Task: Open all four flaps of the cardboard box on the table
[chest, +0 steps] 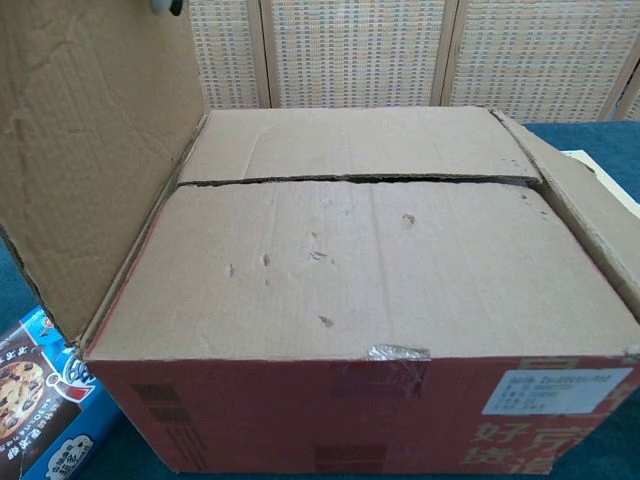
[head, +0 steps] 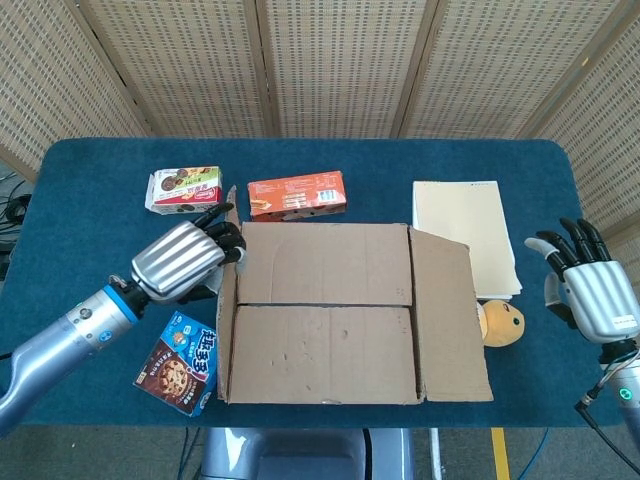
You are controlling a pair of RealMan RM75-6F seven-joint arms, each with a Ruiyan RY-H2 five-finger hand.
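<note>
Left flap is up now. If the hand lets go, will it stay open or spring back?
The left flap looks stiff and uncreased, so it may spring partly back. It stands near upright beside the left hand, not folded past vertical; pushing further outward probably helps.

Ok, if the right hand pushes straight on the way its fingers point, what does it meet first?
Nothing, it seems: the right hand points up the bare table, right of the paper stack. Depth unclear.

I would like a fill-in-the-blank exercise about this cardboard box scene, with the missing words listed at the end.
1. The left hand holds the box's left flap in a ____ position.
2. The two middle flaps still lie ____.
3. The right hand holds ____.
4. The blue cookie pack lies beside the box's ____ side.

Missing words: raised; closed; nothing; left
</note>
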